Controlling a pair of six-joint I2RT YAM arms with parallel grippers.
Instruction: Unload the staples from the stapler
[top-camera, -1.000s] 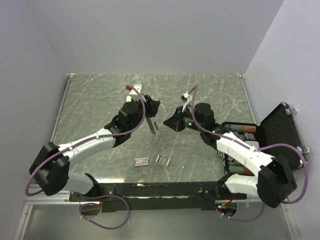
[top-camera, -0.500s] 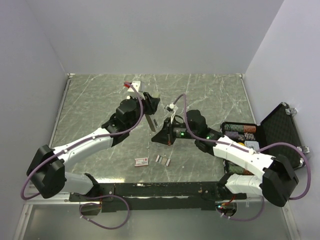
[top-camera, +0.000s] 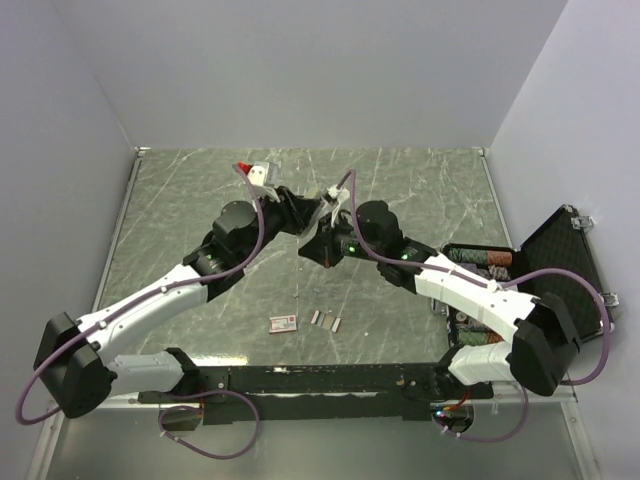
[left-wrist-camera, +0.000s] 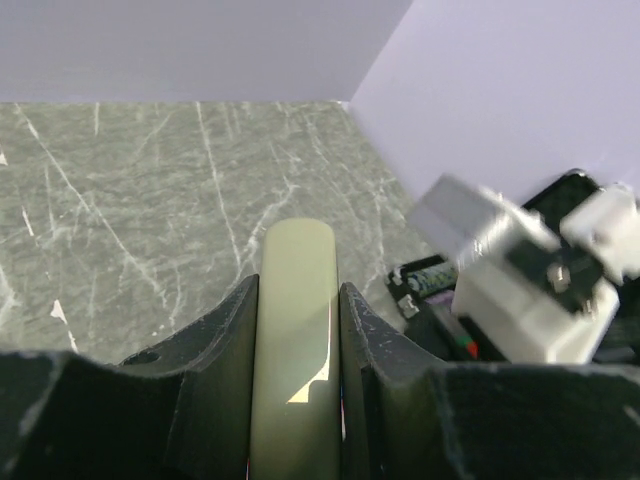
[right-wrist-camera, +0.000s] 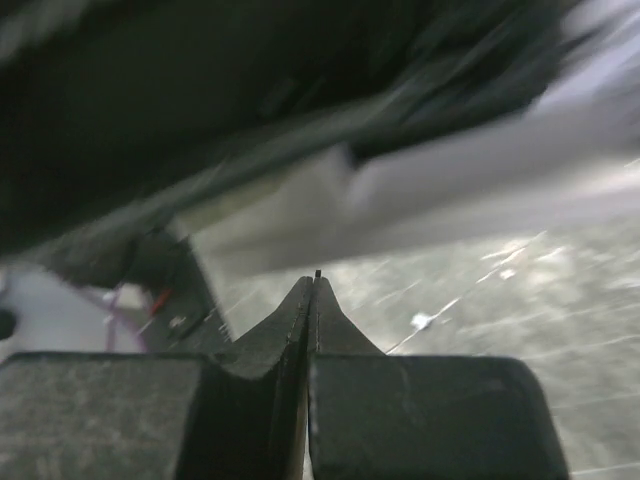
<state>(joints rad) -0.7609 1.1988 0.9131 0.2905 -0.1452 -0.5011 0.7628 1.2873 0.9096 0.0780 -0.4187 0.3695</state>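
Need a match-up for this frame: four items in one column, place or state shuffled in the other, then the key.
1 stapler
2 staples
3 red-and-white box
4 black case

A open, far right
B held in the left pincer
C loose on the table, right of the box
D flat on the table, left of the staples

Pairs: 1-B, 2-C, 3-D, 4-A
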